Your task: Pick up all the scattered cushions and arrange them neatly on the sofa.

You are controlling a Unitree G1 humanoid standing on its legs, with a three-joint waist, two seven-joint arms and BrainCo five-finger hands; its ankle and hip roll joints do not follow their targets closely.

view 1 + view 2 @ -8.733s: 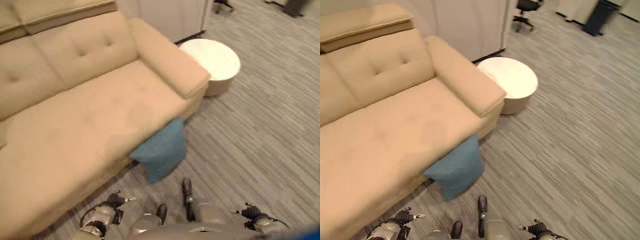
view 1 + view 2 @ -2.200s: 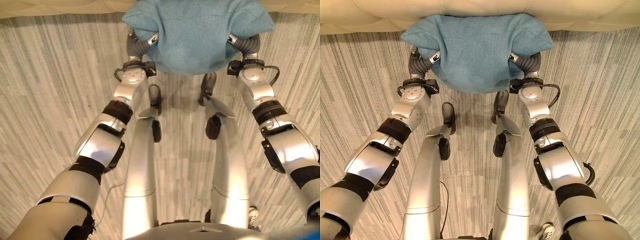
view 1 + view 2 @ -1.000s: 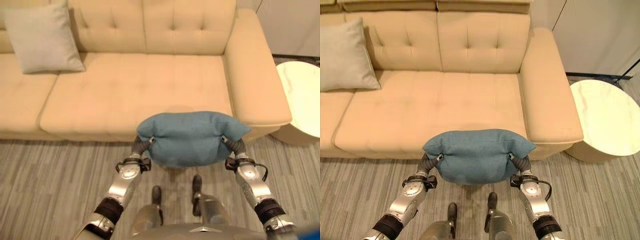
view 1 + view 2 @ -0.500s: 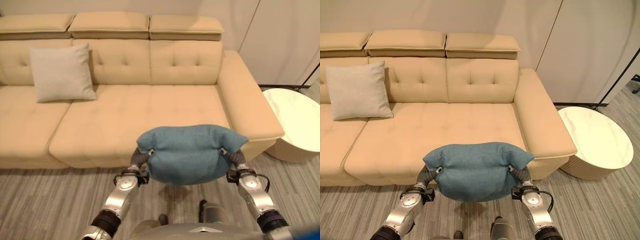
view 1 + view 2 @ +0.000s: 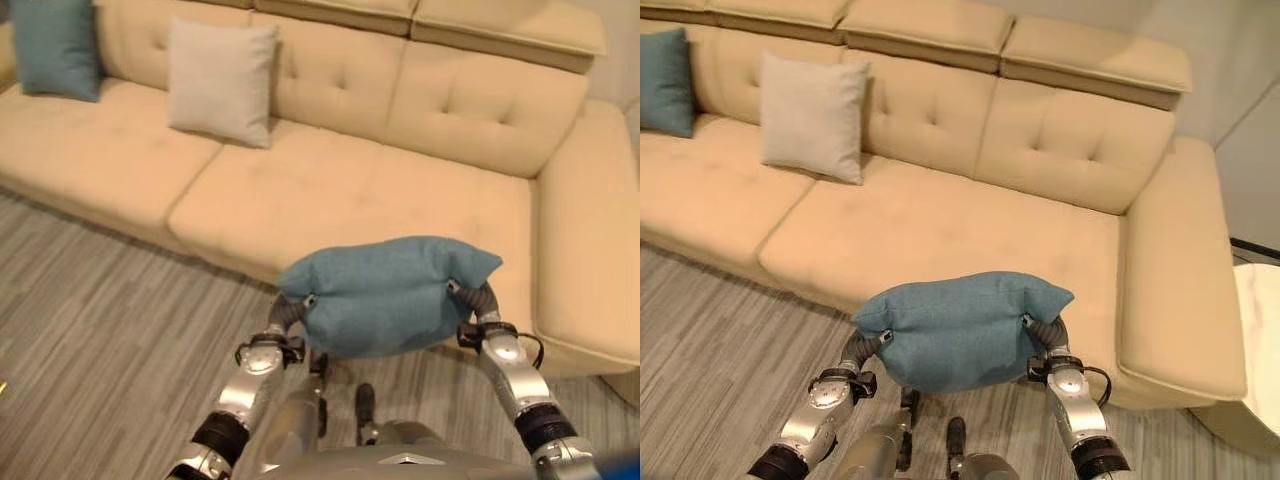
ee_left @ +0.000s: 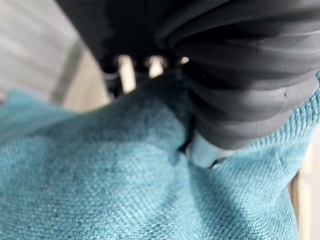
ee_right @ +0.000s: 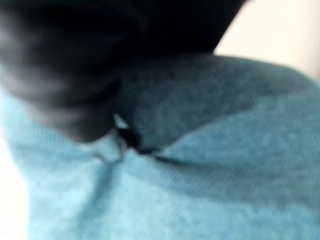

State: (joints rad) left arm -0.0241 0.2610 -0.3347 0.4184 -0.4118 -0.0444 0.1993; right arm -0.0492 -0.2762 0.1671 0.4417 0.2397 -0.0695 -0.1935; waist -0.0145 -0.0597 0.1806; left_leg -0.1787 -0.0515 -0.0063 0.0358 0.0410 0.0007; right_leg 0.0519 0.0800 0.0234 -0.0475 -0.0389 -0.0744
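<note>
I hold a teal cushion (image 5: 385,295) off the floor between my two hands, in front of the beige sofa (image 5: 400,190). My left hand (image 5: 285,312) presses into its left end and my right hand (image 5: 481,301) into its right end. In the left wrist view the teal fabric (image 6: 100,190) bulges against the dark ribbed cover (image 6: 240,90). The right wrist view has the same fabric (image 7: 200,175) tight against that hand. A light grey cushion (image 5: 220,80) leans upright on the sofa's backrest. Another teal cushion (image 5: 55,45) stands at the sofa's far left.
The sofa seat right of the grey cushion is bare, up to the wide right armrest (image 5: 1180,270). A round white side table (image 5: 1262,345) stands past that armrest. Grey striped carpet (image 5: 90,320) lies between me and the sofa front.
The teal cushion lay on the floor against the sofa front; now both hands hold it up. The camera has swung left, bringing the second teal cushion into view.
</note>
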